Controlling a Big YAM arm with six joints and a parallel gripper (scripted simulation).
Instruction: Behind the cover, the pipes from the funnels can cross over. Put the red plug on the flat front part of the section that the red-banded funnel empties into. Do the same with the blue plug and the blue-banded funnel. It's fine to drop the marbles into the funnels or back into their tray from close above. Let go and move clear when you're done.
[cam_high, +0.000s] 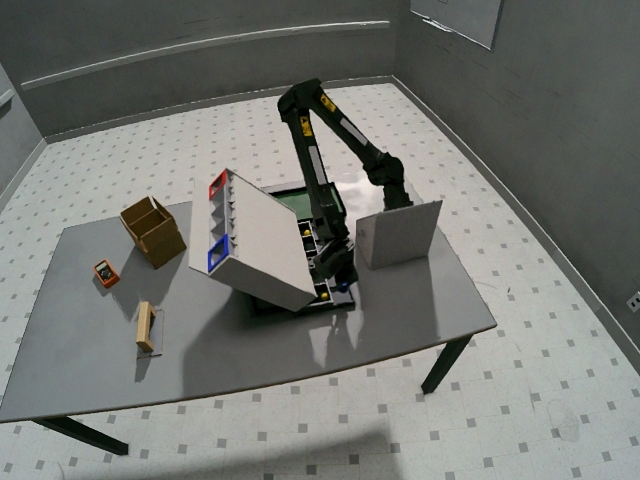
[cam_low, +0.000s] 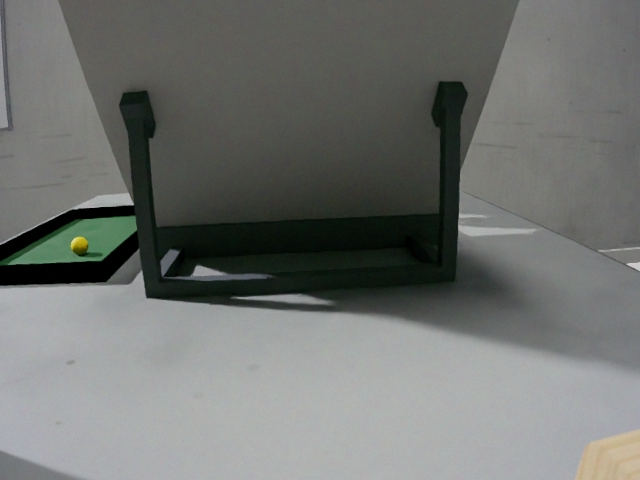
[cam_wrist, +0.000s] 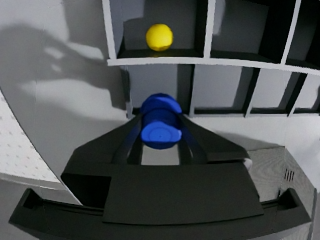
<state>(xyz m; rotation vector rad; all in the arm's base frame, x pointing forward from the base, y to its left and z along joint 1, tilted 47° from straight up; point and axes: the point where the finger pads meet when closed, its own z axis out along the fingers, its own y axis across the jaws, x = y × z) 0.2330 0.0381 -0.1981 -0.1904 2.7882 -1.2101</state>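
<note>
Blue plug (cam_wrist: 160, 126) pinched in the gripper (cam_wrist: 160, 143) — plain from the wrist, half hidden from the top.

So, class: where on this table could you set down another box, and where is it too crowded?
Room lies along the near edge of the table, between the wooden block and the right corner. It is crowded where the gripper holds the blue plug, between the funnel cover and the grey panel.

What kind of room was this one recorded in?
Likely a bare test or lab room: plain grey walls, a tiled floor, and one grey table carrying a funnel rig, with the robot arm reaching over it.
</note>
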